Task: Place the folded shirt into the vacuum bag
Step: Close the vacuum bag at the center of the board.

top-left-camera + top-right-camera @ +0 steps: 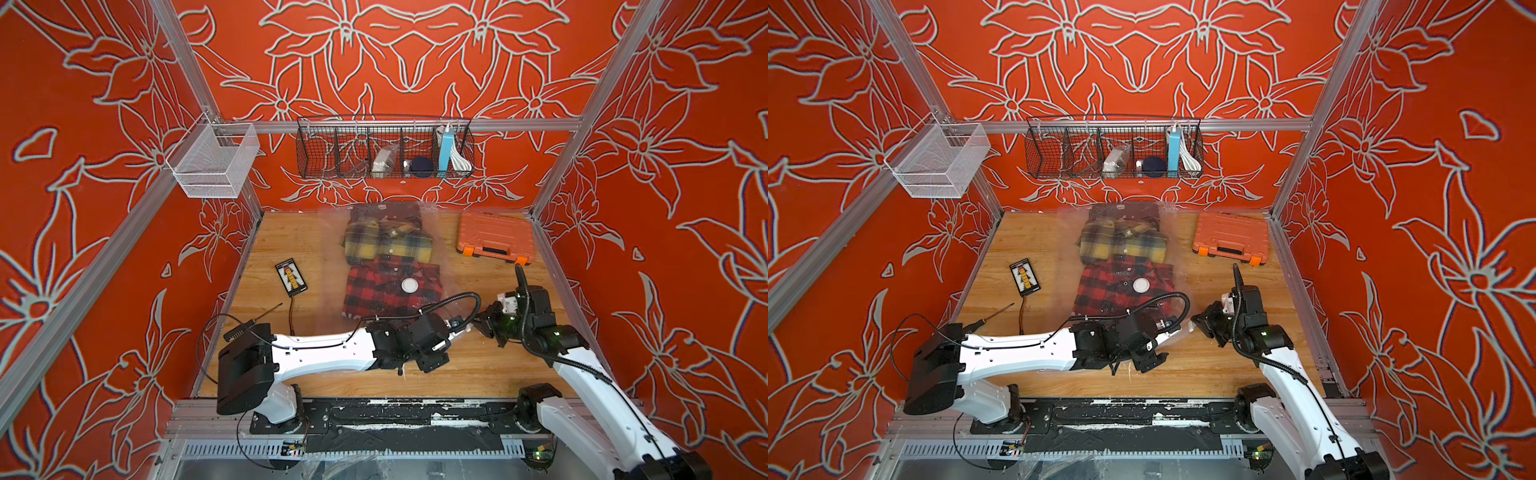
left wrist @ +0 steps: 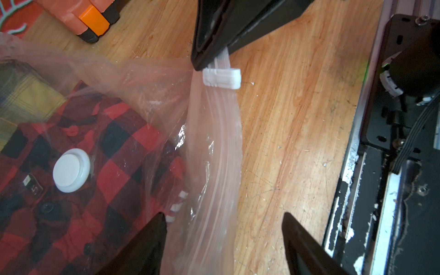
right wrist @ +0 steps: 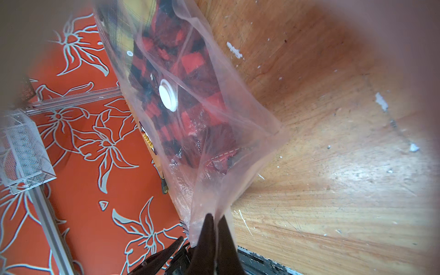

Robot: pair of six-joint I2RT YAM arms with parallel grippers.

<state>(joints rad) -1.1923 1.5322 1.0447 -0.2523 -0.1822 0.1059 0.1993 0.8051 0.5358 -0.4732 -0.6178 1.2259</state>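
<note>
Tabletop of light wood (image 1: 291,241) is carrying a large clear crinkly plastic vacuum bag (image 2: 107,66), which is enclosing the folded red-and-black plaid shirt (image 1: 374,291). The right gripper (image 3: 215,217) is clamping the bag's zip strip (image 2: 223,133). The left gripper (image 2: 223,214) is gaping wide astride it. A white plastic slider clip (image 2: 221,78) is sitting just beside the right fingertips.

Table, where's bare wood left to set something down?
Bare: the table's far left corner, beyond the card; the patch between orange case and right arm. Crowded: the middle under the bag, and its near corner, where the right end effector pinches it beside the open left end effector.
</note>
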